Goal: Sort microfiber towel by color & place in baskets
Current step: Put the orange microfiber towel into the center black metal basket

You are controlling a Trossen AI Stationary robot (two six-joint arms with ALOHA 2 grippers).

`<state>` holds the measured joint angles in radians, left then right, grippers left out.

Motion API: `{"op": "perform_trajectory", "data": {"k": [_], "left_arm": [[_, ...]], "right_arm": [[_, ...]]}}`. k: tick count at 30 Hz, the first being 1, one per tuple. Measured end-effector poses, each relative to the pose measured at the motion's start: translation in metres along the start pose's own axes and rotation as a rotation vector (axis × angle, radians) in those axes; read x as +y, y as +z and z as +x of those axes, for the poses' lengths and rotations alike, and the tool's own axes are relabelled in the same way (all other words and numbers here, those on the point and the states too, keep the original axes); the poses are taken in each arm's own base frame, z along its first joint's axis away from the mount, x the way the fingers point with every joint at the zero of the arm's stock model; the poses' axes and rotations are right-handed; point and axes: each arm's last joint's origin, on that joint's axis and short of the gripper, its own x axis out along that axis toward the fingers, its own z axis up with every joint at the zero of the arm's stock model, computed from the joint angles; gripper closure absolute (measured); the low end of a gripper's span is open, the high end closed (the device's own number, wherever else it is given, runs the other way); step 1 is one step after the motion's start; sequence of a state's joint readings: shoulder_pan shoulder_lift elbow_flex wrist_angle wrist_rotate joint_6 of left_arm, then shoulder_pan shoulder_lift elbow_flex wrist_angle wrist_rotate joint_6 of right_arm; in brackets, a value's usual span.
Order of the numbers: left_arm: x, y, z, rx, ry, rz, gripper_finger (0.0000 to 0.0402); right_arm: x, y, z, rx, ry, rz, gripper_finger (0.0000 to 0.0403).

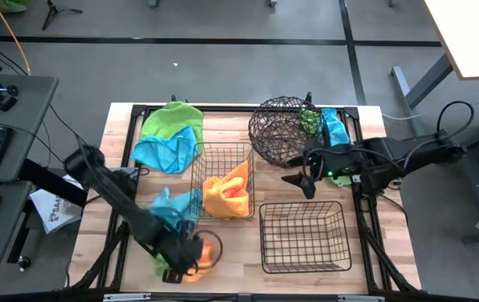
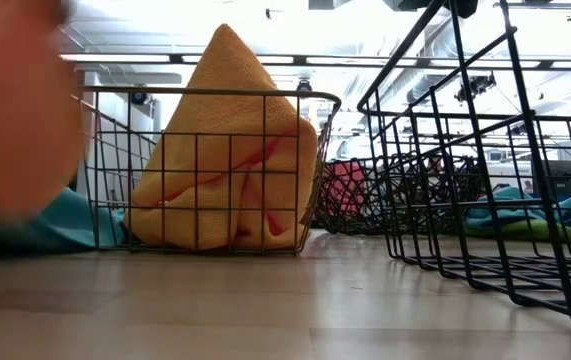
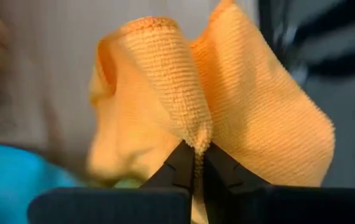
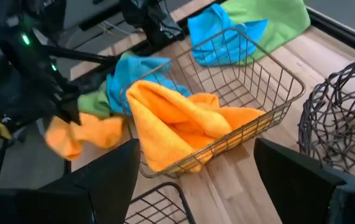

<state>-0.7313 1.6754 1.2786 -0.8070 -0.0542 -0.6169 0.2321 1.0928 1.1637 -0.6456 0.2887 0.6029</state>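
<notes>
Orange towel [image 3: 227,106], lower left of our high view: our left gripper [image 3: 194,163] pinches it shut. Centre basket [image 1: 222,158] holds another. Our right gripper [image 1: 304,182] hangs spread, empty.

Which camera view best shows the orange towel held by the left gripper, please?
The left wrist view: the left gripper pinches the orange towel plainly. High and right wrist views show it small; the low view only blurs it.

- Wire baskets: three — two rectangular [image 1: 221,179] [image 1: 302,236], one round [image 1: 286,127].
- Orange towels: two [image 1: 227,195] [image 1: 206,251].
- Blue towels: at least three [image 1: 166,151] [image 1: 174,207] [image 1: 335,127].
- Green towels: at least two [image 1: 170,118] [image 1: 309,118].
</notes>
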Motion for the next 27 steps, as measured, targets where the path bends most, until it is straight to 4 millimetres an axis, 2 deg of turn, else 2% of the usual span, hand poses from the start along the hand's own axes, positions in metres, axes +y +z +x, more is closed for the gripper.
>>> {"op": "perform_trajectory", "data": {"k": [3,7,12,17,20,22,24,27], "left_arm": [[0.009,0.007,-0.047,-0.186,0.012,-0.037,0.04],[0.022,-0.002,-0.104,-0.412,0.037,-0.12,0.0401],[0.036,-0.018,-0.158,-0.703,0.117,-0.215,0.0401],[0.056,-0.02,-0.204,-1.028,0.328,-0.237,0.0401],[0.073,-0.012,-0.218,-1.087,0.448,-0.203,0.0401],[0.087,-0.001,-0.217,-1.077,0.496,-0.189,0.0401],[0.099,0.01,-0.209,-1.039,0.514,-0.16,0.0401],[0.12,0.025,-0.185,-0.984,0.517,-0.155,0.0401]], "right_arm": [[-0.001,0.002,-0.005,-0.022,0.004,0.006,0.0094],[-0.002,0.003,-0.009,-0.039,0.001,0.01,0.0094],[-0.002,0.003,-0.009,-0.044,-0.005,0.011,0.0094],[-0.001,0.005,-0.009,-0.07,0.004,0.006,0.0094],[0.0,0.008,-0.009,-0.095,0.007,-0.004,0.0094],[0.001,0.01,-0.009,-0.114,0.016,-0.006,0.0094],[0.002,0.012,-0.011,-0.136,0.028,-0.014,0.0094],[0.002,0.015,-0.016,-0.175,0.053,-0.003,0.0094]]}}
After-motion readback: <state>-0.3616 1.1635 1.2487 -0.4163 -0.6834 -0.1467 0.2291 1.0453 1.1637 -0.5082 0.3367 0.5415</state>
